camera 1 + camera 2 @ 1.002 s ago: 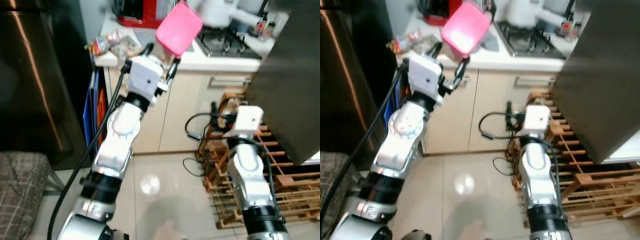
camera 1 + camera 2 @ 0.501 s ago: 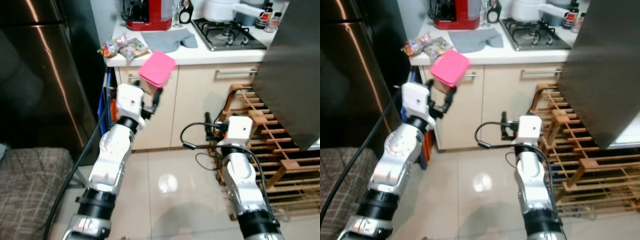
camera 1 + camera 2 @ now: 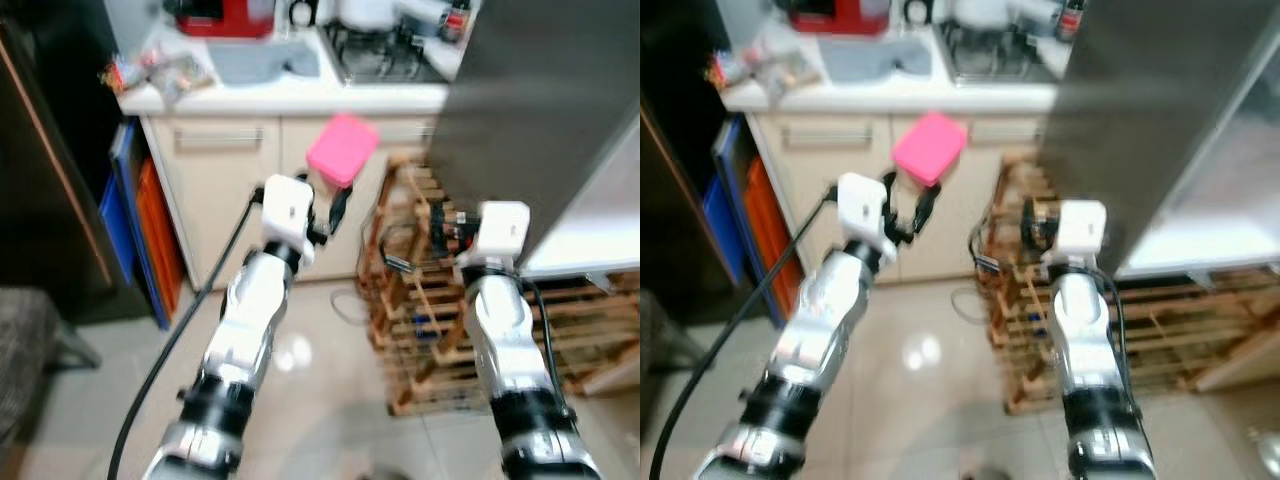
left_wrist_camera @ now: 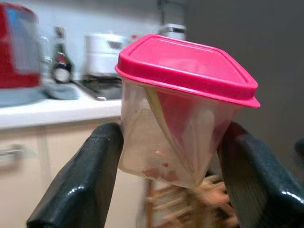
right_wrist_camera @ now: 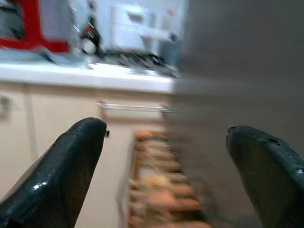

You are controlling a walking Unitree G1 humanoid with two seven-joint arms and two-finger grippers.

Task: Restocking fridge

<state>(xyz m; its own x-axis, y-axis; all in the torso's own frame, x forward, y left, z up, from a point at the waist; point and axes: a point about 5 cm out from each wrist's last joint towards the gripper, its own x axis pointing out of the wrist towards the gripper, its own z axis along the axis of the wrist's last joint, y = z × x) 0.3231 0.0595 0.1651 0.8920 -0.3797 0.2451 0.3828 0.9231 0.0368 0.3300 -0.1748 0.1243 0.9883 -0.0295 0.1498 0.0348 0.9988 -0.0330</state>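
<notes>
My left gripper (image 3: 325,205) is shut on a clear food container (image 4: 173,133) with a pink lid (image 3: 342,149), held up at chest height before the cabinets. In the left wrist view both black fingers (image 4: 85,183) press the container's sides. My right gripper (image 5: 166,161) is open and holds nothing; its arm (image 3: 500,300) is raised in front of a wooden rack (image 3: 420,300). The grey fridge door (image 3: 540,110) stands open at the right, with the pale fridge interior (image 3: 1230,190) beyond it.
A kitchen counter (image 3: 280,95) with a grey cloth, a red appliance (image 3: 215,15), snack packets (image 3: 150,70) and a gas hob (image 3: 385,60) runs across the back. Blue and orange flat boards stand at the left beside a dark cabinet. A cable lies on the tiled floor (image 3: 320,400).
The camera has turned right, so the fridge door and rack now sit closer to centre. The left gripper still holds the container, now lower and in front of the cabinets near the rack.
</notes>
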